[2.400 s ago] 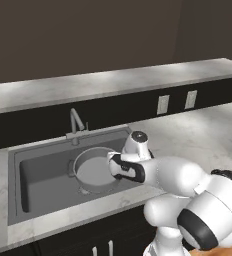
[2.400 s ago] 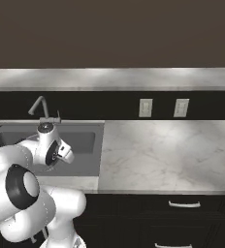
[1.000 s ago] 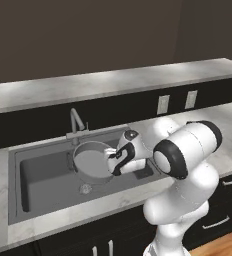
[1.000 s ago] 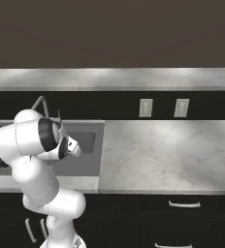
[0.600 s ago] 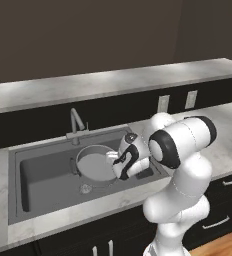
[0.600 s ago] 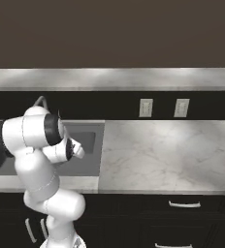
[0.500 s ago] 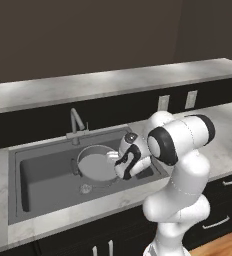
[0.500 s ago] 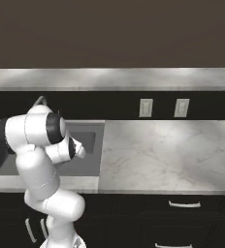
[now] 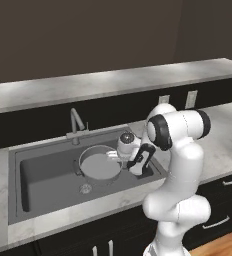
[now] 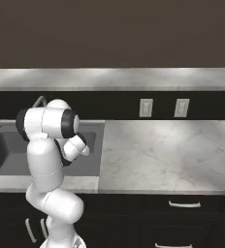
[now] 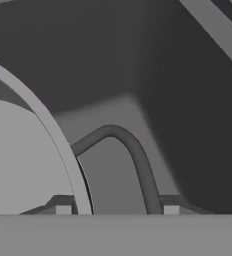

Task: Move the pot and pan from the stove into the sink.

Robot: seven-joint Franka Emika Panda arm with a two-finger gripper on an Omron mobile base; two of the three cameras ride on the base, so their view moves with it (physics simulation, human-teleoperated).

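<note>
The pot, a wide round grey one with straight walls, sits in the right half of the dark sink. My gripper reaches down to its right rim. In the hand view the pot's pale rim curves down the left, and its loop handle runs between my two finger tips, which sit just outside the loop; my gripper is shut on it. The pan and the stove are out of view.
A slim curved faucet stands behind the basin, and the round drain lies just in front of the pot. Marble counter runs to the right of the sink, with two wall outlets above it.
The arm has folded in over the basin and shifted the pot a little to the right, across the sink floor. The grip on the handle has held.
</note>
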